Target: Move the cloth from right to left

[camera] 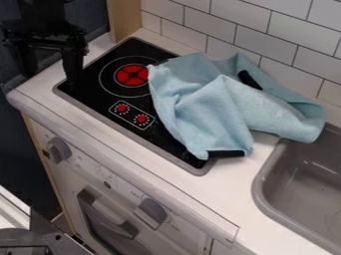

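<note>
And there's the light blue cloth (200, 102), crumpled in loose folds from the centre to the right of the frame, draped over the right part of the black stove top (93, 94) and spreading right as far as the sink's rim (261, 182). One black patch peeks out near its top, another at its bottom edge. Up at the upper left, well apart from the cloth, hangs the black tool (50, 77), released, its two fingers spread and pointing down by the stove top's left corner. Left of the cloth glows a red burner (132, 75), two red dials (131, 113) just below it. All this sits on the white table (110, 130), grey knobs (150, 213) along its front, white tiles (238, 15) behind.
</note>
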Controlling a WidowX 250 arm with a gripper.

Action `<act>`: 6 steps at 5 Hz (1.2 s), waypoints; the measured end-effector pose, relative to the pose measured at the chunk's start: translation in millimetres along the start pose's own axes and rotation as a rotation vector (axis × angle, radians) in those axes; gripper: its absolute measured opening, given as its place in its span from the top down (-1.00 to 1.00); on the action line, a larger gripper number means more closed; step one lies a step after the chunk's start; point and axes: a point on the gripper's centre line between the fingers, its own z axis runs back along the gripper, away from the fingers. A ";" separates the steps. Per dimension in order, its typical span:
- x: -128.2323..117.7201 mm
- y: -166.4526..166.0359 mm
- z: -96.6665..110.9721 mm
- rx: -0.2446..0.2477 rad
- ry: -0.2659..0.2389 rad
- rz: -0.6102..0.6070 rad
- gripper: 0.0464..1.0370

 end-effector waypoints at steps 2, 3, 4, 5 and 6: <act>-6.6 -20.2 1.2 0.032 0.014 -0.016 -0.93; -8.2 -41.0 3.0 0.027 -0.013 -0.025 -0.93; -6.9 -63.6 4.0 0.027 -0.026 -0.045 -0.93; -5.7 -77.3 0.9 0.013 -0.024 -0.050 -0.93; 5.1 -99.0 1.0 0.002 -0.011 -0.055 -0.93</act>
